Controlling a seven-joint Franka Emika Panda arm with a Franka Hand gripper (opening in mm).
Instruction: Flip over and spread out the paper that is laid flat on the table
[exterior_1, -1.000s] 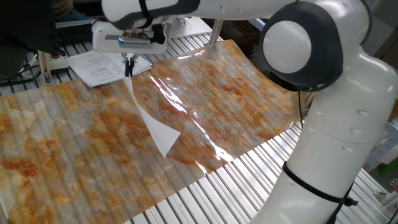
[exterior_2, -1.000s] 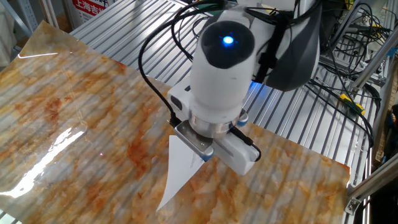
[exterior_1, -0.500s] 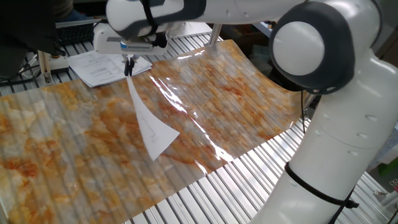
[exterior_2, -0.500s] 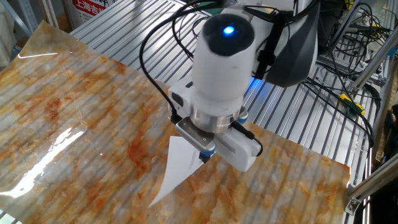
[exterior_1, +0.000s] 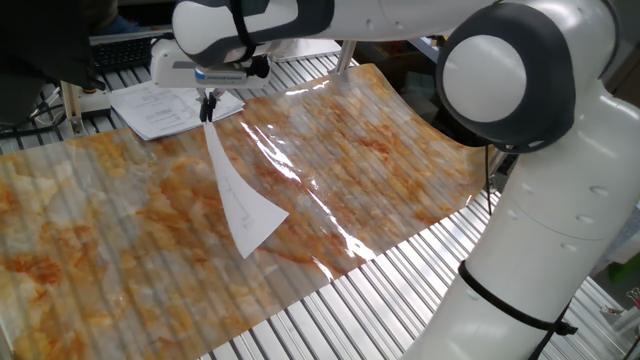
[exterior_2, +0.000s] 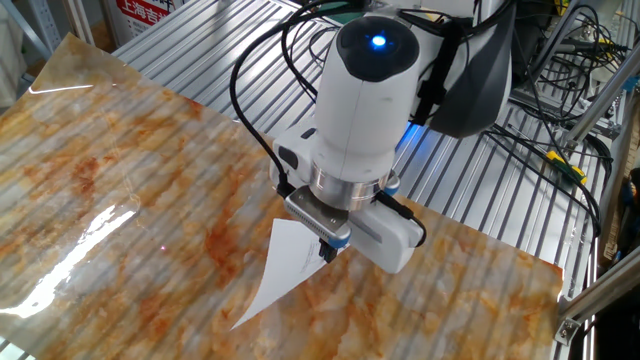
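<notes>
- gripper pinches paper by top corner
- sheet has swung wider since a second ago, low tip toward 5 o'clock on table
- flip underway, not laid flat yet

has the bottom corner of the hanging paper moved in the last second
Yes. The paper, pinched at its top by the claw, has swung its lower corner left across the table, away from the bright glare streak.

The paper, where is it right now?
The paper hangs from the gripper above the table, its low corner over the middle of the marbled sheet, with the printed stack just behind.
</notes>
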